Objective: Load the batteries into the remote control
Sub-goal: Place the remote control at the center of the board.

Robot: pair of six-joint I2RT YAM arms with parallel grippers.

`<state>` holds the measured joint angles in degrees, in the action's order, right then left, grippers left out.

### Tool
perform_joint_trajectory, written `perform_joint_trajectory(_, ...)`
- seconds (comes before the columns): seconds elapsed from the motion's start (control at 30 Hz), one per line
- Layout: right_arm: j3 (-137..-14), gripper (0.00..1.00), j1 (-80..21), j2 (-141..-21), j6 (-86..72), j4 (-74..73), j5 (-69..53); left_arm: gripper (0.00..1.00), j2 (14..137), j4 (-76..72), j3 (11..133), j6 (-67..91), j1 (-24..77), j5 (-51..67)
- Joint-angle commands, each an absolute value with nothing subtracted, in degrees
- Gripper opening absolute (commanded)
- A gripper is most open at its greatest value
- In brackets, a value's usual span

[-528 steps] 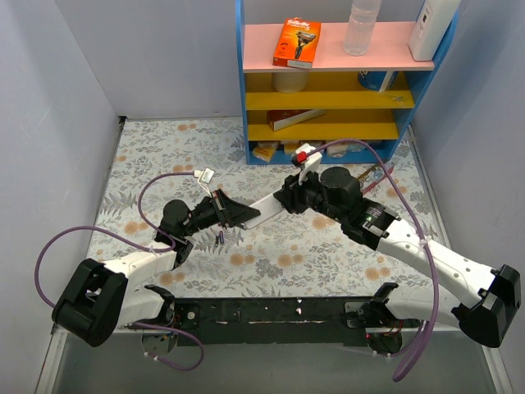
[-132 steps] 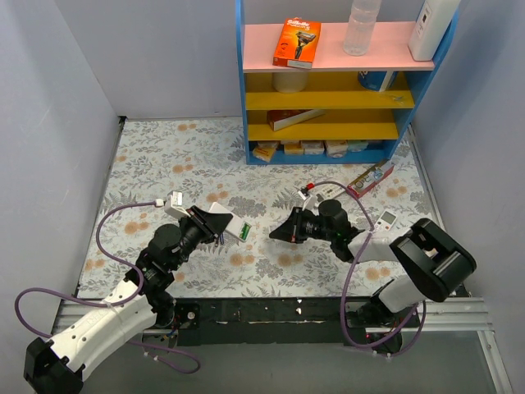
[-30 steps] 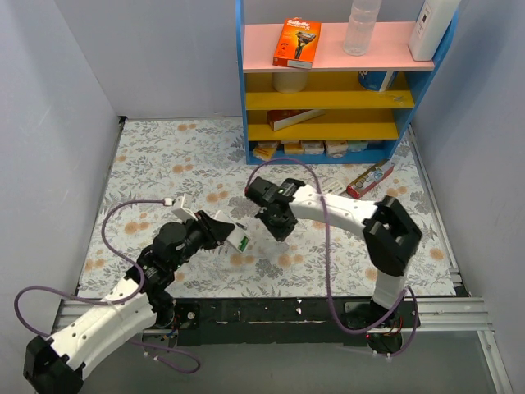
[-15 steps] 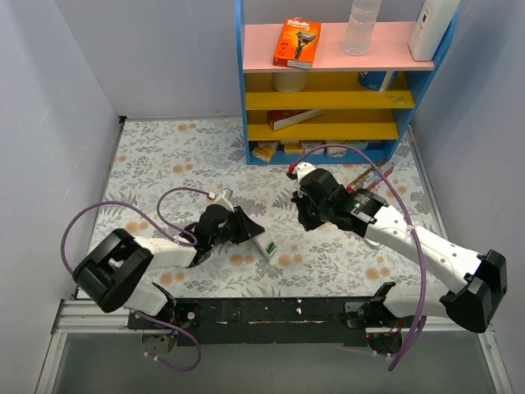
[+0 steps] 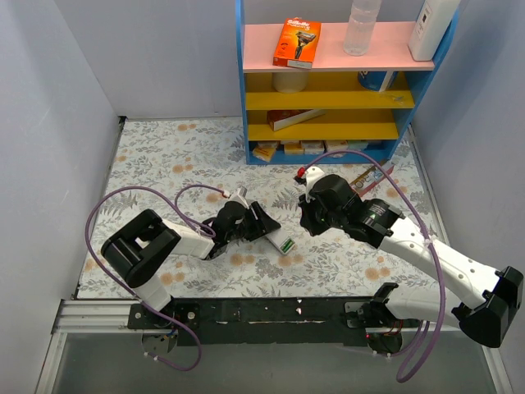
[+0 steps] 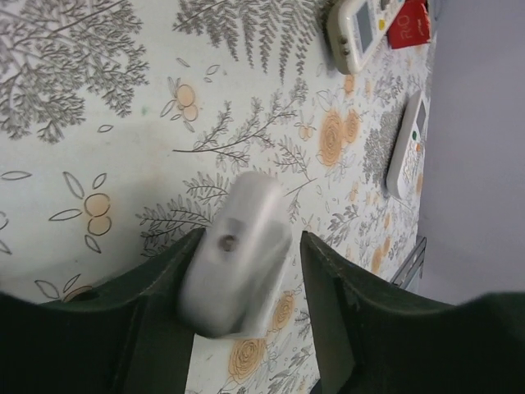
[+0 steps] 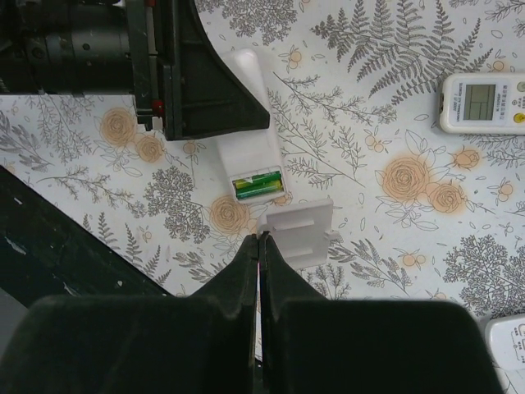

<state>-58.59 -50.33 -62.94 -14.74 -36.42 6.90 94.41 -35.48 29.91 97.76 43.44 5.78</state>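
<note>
The white remote control (image 7: pixel 250 139) lies back up on the floral mat, its battery bay open with the green batteries (image 7: pixel 258 185) in it. It also shows in the top view, remote control (image 5: pixel 279 239). My left gripper (image 6: pixel 253 238) is open around its blurred far end; the left finger touches it and a gap shows at the right finger (image 6: pixel 328 287). My right gripper (image 7: pixel 261 236) hovers just right of the bay, shut on the edge of the white battery cover (image 7: pixel 302 231).
A white remote with a display (image 7: pixel 484 103) and a longer white remote (image 6: pixel 408 148) lie to the right on the mat. A blue and yellow shelf (image 5: pixel 328 98) stands at the back, with a toothpaste box (image 5: pixel 369 176) in front of it.
My left gripper has opened and the remote control now rests on the mat, a little further right. The right gripper is now shut on the cover and has moved down and across.
</note>
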Motion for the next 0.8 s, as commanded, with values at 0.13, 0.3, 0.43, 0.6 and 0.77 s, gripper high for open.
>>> perform_joint_trajectory(0.13, -59.94, 0.01, -50.27, -61.08, -14.06, -33.57, 6.06, 0.72, 88.95, -26.82, 28.30, 99.67, 44.38, 2.38)
perform_joint_trajectory(0.3, -61.52, 0.01, -50.27, -60.38, -14.41, -32.96, 3.70, 0.97, 79.57, -22.07, 26.02, 99.84, 44.47, 1.41)
perform_joint_trajectory(0.43, -62.58, 0.01, -50.19, -59.50, -15.03, -30.16, 0.71, 0.98, 71.84, -19.61, 25.05, 97.66, 44.65, 1.67)
perform_joint_trajectory(0.6, -62.93, 0.01, -50.01, -59.59, -15.73, -26.99, -4.57, 0.98, 64.69, -19.51, 23.91, 94.22, 44.65, 2.98)
perform_joint_trajectory(0.77, -63.19, 0.01, -49.92, -59.76, -17.22, -26.10, -4.13, 0.98, 69.76, -25.04, 22.41, 95.01, 44.65, 7.55)
